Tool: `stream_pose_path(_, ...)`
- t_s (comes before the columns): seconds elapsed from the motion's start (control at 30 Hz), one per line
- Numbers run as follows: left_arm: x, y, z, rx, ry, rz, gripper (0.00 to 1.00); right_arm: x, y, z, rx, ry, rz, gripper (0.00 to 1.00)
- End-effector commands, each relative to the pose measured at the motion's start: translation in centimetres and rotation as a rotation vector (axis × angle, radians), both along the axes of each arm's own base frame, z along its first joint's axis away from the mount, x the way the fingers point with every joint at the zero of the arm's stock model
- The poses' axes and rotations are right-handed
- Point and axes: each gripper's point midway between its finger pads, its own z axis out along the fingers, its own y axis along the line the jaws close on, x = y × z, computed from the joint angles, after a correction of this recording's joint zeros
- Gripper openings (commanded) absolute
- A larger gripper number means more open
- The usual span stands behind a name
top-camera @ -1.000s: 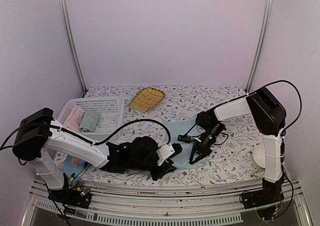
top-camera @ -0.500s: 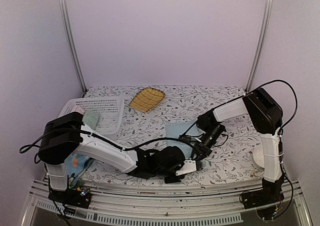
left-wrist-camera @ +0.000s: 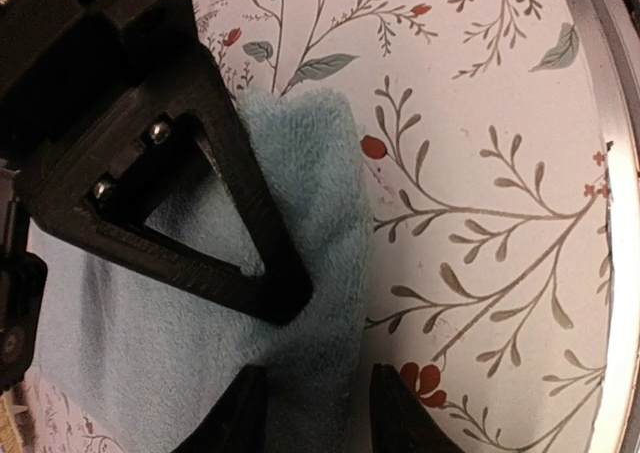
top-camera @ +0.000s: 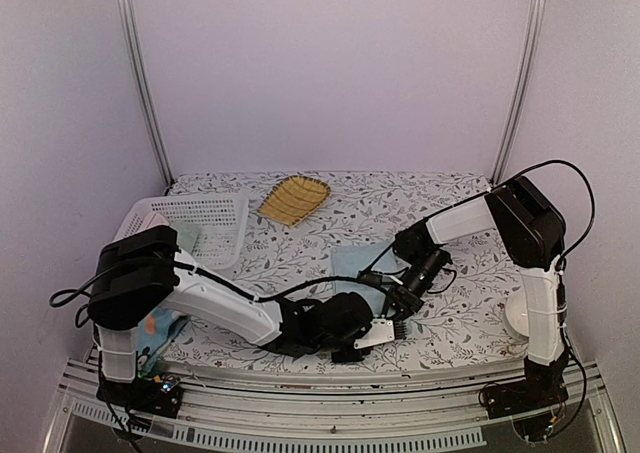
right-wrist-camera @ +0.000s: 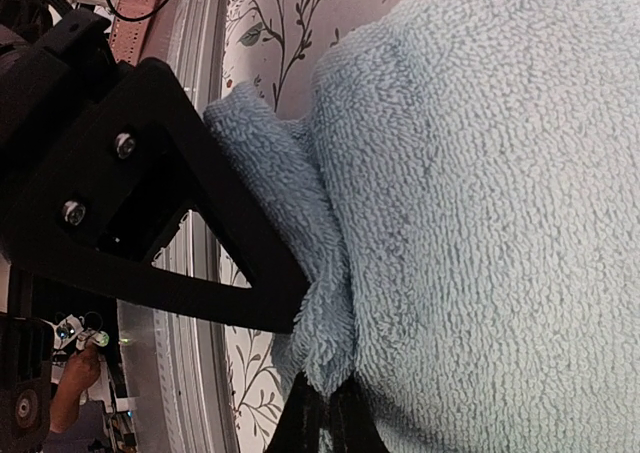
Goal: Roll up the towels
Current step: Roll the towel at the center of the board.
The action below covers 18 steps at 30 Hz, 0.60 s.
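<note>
1. Towels, leftmost first: the printed towel (top-camera: 150, 328) lies at the near left edge of the counter (top-camera: 400, 198), half hidden under your left arm, flat and not rolled yet.
2. Behind it, the white basket (top-camera: 215, 223) has a greenish cloth (top-camera: 184, 236) in it. I'd say that's parked out of the way.
3. Your left tool (left-wrist-camera: 318, 413) is spread, with a finger on either side of the plain towel (left-wrist-camera: 310, 173) at its near corner. It's not squeezing anything, and looks ready to take over the fold.
4. That plain towel sits mid-counter with its near edge bunched up.
5. Your right tool (right-wrist-camera: 322, 418) is pressed together, pinching the bunched edge. My guess is that stops the fold flopping open while the roll starts.
</note>
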Motion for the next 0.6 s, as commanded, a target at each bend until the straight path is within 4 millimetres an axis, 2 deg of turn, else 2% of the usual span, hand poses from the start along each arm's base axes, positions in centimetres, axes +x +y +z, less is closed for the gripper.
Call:
stream_pose_path(0.0,0.0,3.4,-3.5,0.158,-0.002,-0.014,0.39,-0.7,-0.8,-1.6,-0.041,0.022,0.014,0.03)
stream_pose_path(0.17,0.1,4.3,-5.8,0.26,0.011,-0.007,0.33,-0.4,-0.7,-1.2,-0.028,0.038,0.002,0.02)
stream_pose_path(0.33,-0.7,4.0,-5.8,0.263,0.067,-0.031,0.19,0.2,-0.7,0.1,0.009,0.053,-0.023,0.04)
stream_pose_path(0.4,-1.0,3.6,-5.6,0.26,0.097,-0.033,0.12,0.8,-0.6,1.7,0.044,0.054,-0.037,0.09)
stream_pose_path(0.47,-1.4,3.3,-5.4,0.258,0.146,-0.034,0.07,1.9,-0.9,4.3,0.102,0.019,-0.052,0.17)
stream_pose_path(0.5,-1.6,3.0,-5.1,0.253,0.171,-0.036,0.05,2.8,-1.2,5.8,0.134,-0.02,-0.067,0.24)
stream_pose_path(0.57,-2.5,2.6,-4.3,0.237,0.237,-0.049,0.03,4.9,-2.2,8.7,0.172,-0.098,-0.12,0.28)
